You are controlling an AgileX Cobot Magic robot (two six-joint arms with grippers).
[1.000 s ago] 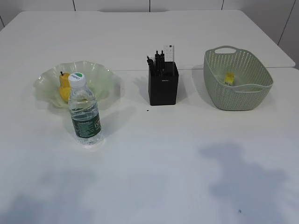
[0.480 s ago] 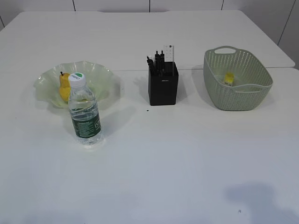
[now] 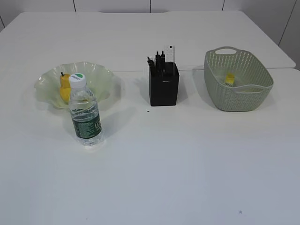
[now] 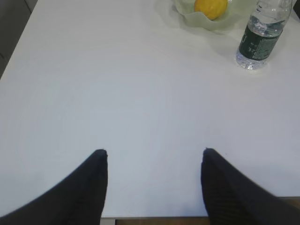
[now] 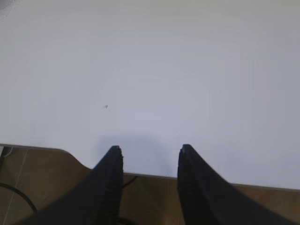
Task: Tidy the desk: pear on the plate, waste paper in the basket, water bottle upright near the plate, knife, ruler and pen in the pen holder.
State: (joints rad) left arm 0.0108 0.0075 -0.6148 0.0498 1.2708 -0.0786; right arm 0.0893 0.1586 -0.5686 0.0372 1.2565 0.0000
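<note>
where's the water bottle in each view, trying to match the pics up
Exterior view: water bottle stands upright at left centre, just in front of the plate.
Left wrist view: top right corner, cap cut off by the frame edge, right of the plate.
Right wrist view: not in it, only bare desk.
Shared landmark: the yellow pear on the plate, next to the bottle in both views that show it.

My left hand showed as two matte black fingers, broad at the base and tapering to blunt tips. My right hand looked the same: two dark, smooth, rounded-tipped fingers.
</note>
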